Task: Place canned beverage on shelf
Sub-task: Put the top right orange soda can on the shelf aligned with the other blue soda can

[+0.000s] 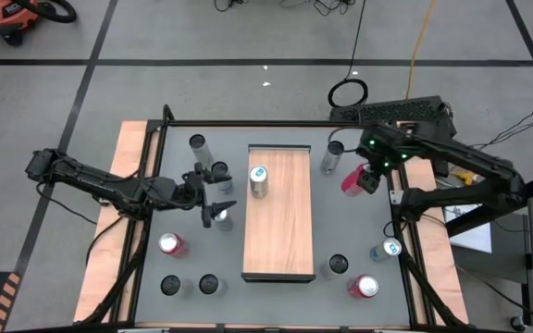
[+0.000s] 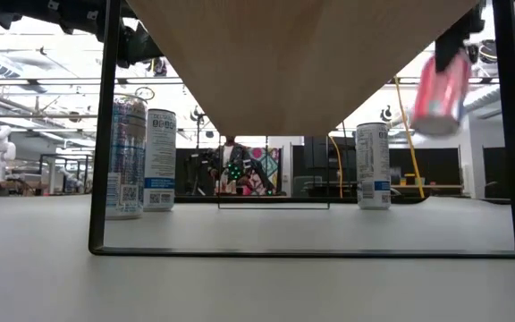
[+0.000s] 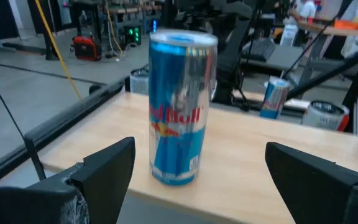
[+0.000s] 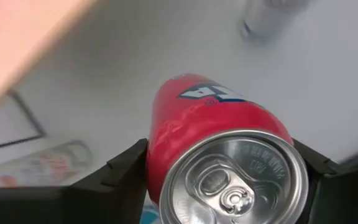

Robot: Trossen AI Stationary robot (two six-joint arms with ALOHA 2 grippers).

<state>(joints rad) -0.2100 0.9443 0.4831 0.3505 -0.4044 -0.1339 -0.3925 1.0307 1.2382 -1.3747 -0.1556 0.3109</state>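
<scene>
Overhead, the shelf (image 1: 280, 222) lies lengthwise down the middle of the grey counter (image 1: 359, 231), a light wood-grain board with a dark rim, raised on a thin dark frame (image 2: 105, 179) as seen from counter height. One blue-and-silver can (image 1: 258, 181) stands upright on the shelf near its far left corner; the rest of the board is bare. Right gripper (image 1: 366, 178) hangs just off the shelf's far right side, jaws clamped on a red can (image 1: 352, 181) on both flanks; the right wrist view shows the fingers (image 4: 126, 171) pressed against the can's sides with its silver top and pull tab facing the camera. From counter height the red can (image 2: 438, 89) is tilted and clear of the counter, lifted. A grey can (image 1: 333, 154) stands just beside it, farther back. Left gripper (image 1: 218, 194) sits at the shelf's left edge, near the blue-and-silver can, jaws spread wide and empty; its wrist view shows that can (image 3: 180, 106) upright on the wood between the two fingers (image 3: 104, 168), not touched. Other cans dot the counter: two grey ones (image 1: 198, 146) left of the shelf at the back, a red one (image 1: 171, 244) front left, two dark-topped ones (image 1: 189, 285) at the front left edge, a dark-topped one (image 1: 338, 265) near the shelf's front right corner, a blue-and-silver one (image 1: 390, 249) and another red one (image 1: 364, 288) at the right.
</scene>
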